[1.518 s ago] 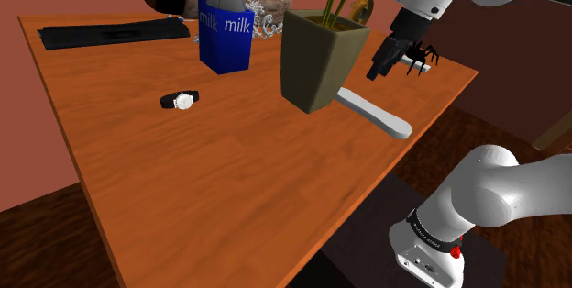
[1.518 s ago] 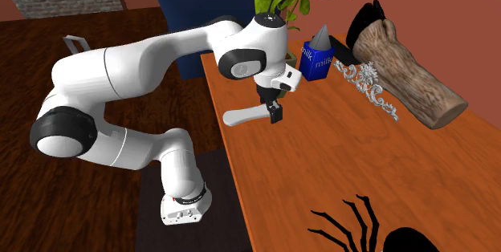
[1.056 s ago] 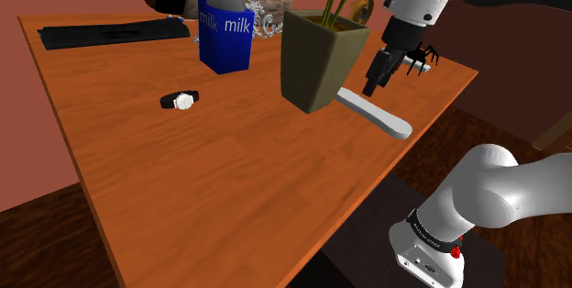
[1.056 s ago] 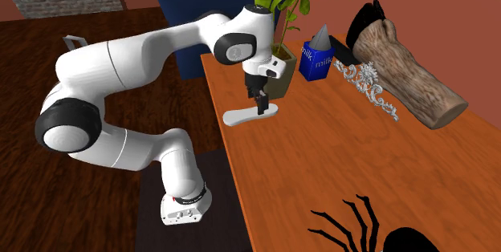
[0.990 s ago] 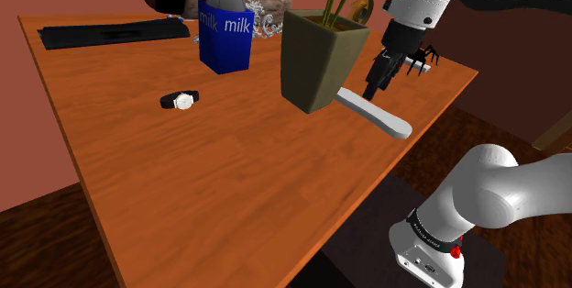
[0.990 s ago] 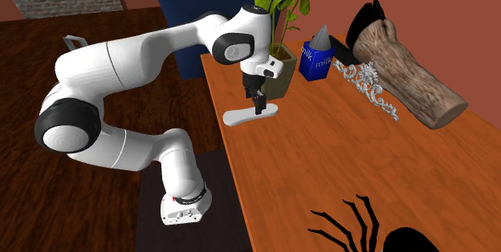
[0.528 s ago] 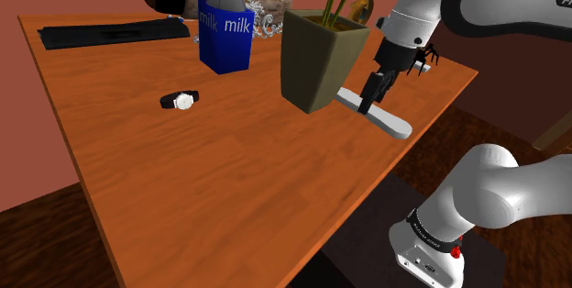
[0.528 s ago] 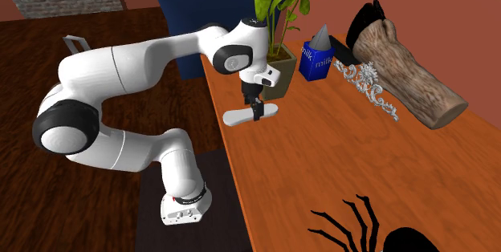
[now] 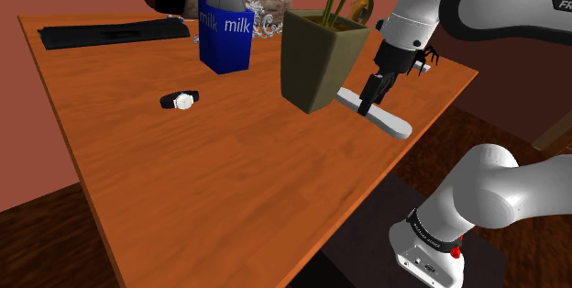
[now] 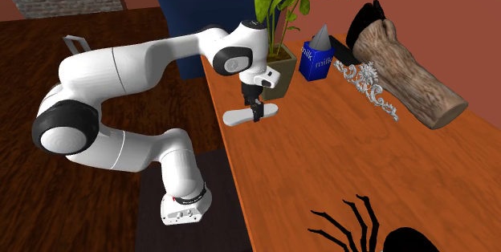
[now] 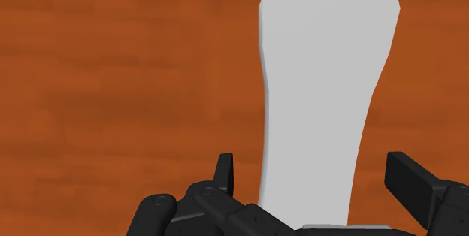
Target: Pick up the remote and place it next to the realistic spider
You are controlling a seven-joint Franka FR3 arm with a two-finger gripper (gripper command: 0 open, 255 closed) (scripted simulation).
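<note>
The remote (image 9: 389,121) is a plain light-grey, elongated slab lying flat on the orange wooden table (image 9: 211,176), near the table's edge and beside the plant pot. My gripper (image 9: 366,106) is lowered onto its middle, also seen in the second exterior view as gripper (image 10: 255,115) over remote (image 10: 235,118). In the wrist view the remote (image 11: 323,99) runs between the fingers (image 11: 224,171), which stand apart with a gap on each side; the gripper (image 11: 316,197) is open and holds nothing. The black spider (image 9: 428,57) sits behind the arm; the spider (image 10: 377,230) is large in the second exterior view's foreground.
An olive plant pot (image 9: 316,57) stands right beside the remote. A blue milk carton (image 9: 225,34), a wristwatch (image 9: 181,100) and a flat black object (image 9: 110,32) lie further along the table. A wooden log (image 10: 405,70) lies along the far side.
The gripper has come down from above the remote until its fingers straddle it. The fingers stayed open and the remote has not moved.
</note>
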